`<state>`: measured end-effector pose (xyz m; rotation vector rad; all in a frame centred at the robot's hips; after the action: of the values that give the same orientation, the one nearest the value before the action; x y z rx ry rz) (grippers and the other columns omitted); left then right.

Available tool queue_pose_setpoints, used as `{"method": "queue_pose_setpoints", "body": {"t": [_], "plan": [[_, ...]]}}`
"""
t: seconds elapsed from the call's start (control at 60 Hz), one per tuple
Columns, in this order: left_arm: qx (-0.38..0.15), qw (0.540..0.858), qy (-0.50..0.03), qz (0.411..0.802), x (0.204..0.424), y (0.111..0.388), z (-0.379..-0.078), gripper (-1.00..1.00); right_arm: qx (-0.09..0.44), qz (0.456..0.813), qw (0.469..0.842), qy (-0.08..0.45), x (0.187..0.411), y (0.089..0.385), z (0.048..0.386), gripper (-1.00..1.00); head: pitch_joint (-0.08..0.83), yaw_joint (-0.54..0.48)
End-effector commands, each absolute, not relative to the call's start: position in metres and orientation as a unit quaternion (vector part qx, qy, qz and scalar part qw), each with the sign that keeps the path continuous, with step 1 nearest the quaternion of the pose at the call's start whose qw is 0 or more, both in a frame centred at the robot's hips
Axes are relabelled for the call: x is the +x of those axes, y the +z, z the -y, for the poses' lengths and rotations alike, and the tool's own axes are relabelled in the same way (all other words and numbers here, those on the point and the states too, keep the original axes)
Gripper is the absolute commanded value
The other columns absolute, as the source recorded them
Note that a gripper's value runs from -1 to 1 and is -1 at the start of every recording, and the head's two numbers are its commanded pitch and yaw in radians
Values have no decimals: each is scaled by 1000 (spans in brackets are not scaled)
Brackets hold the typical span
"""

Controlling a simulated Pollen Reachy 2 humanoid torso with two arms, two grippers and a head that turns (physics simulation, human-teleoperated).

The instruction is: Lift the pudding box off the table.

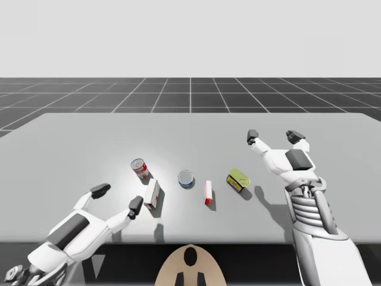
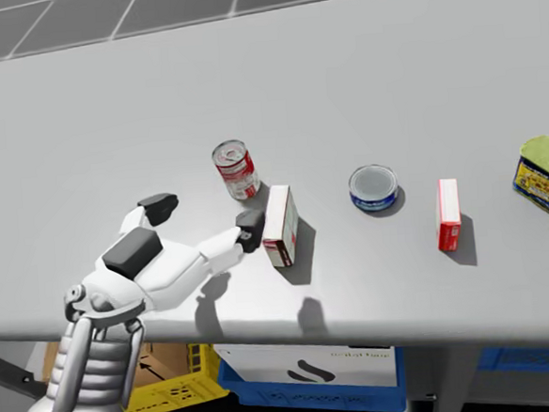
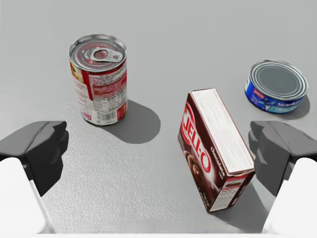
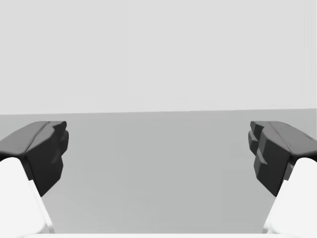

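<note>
The pudding box is brown and white and stands on its long edge on the grey table, near the front. My left gripper is open and low over the table. The pudding box sits beyond its fingers, close to one fingertip and far from the other. My right gripper is open at the right, raised above the table, with nothing between its fingers.
A red soup can stands just behind the box. To its right lie a flat blue can, a small red-and-white box and a yellow-green tin. Crates sit under the table.
</note>
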<state>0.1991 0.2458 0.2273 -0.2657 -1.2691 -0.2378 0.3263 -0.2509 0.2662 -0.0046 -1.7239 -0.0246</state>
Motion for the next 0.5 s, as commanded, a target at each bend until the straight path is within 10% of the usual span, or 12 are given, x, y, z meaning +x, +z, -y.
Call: {"method": "queue_pose_setpoints", "body": {"t": [0.017,0.5], "plan": [[-150,807,-112,560,192,194,-231,-1000,-1,760,650,-11,326,267,250,-1000,726,251],[-147,822,-98,541,222,154,-186,-1000,2,762,648,-14,325,269,251,-1000,723,248]]}}
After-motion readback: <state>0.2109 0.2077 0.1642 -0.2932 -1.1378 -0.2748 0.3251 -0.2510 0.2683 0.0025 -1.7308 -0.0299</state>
